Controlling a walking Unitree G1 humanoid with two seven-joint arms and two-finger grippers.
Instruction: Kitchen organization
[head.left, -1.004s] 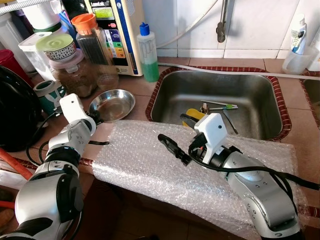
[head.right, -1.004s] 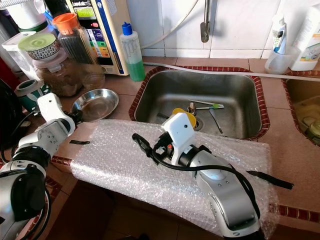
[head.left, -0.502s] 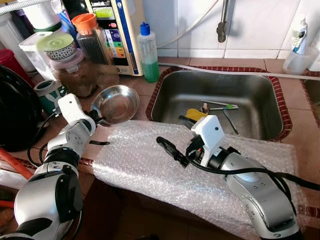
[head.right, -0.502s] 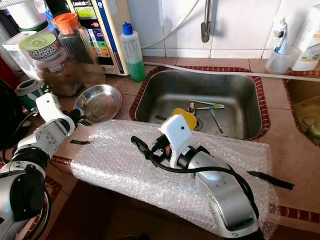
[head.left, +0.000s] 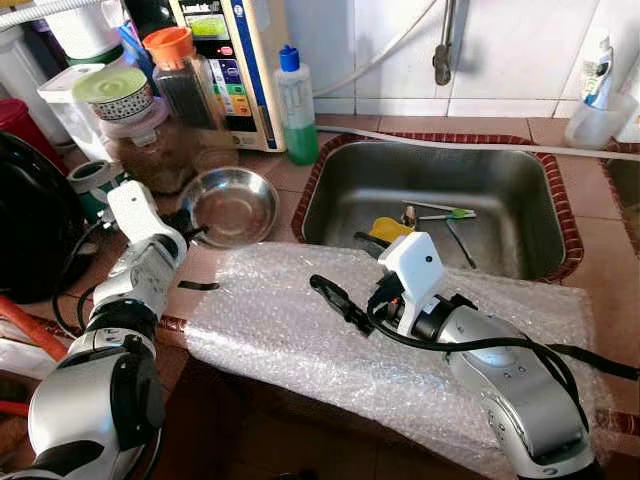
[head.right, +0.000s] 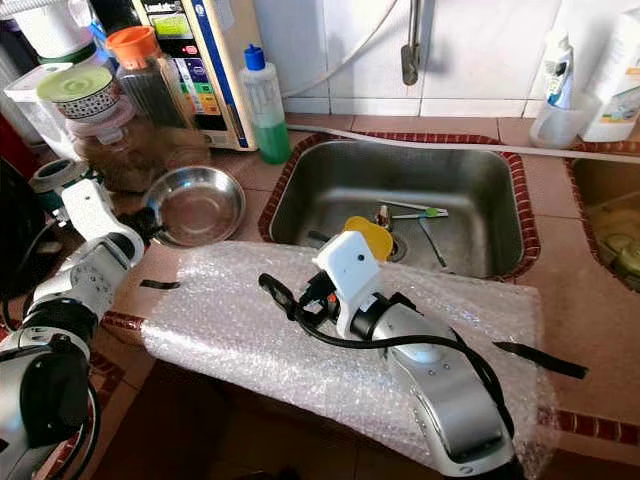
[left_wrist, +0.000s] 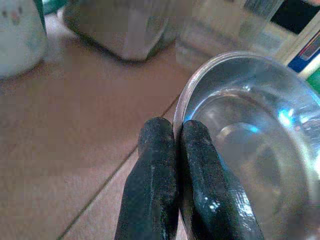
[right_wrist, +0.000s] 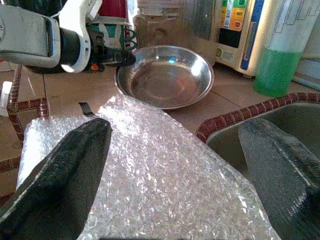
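Steel bowl: we see the steel bowl (head.left: 230, 205) on the tiled counter (head.left: 590, 250), left of the sink (head.left: 430, 190) and just beyond the far left corner of the bubble wrap (head.left: 300, 320). It sits upright with its mouth up.

Left gripper: our left gripper (left_wrist: 175, 145) is clenched on the near left rim of the steel bowl. In the left wrist view we see its two black fingers (left_wrist: 152, 170) pressed together with the rim between them, one finger outside the wall and one inside. In the head views the gripper meets the bowl at its left edge.

Right gripper: our right gripper (head.left: 338, 300) hovers over the middle of the bubble wrap, well apart from the bowl, which lies to its far left. Its fingers are spread wide with nothing between them.

Bubble wrap: we see it spread along the near edge of the counter, in front of the sink, its near side hanging over the edge.

Sink: we make out a yellow item (head.left: 390, 229) and some cutlery (head.left: 440, 212) lying at the bottom.

Back left of counter: we see a green soap bottle (head.left: 295, 105), a jar with an orange lid (head.left: 180, 80) and a brown-filled jar (head.left: 145, 145) standing beyond the bowl.
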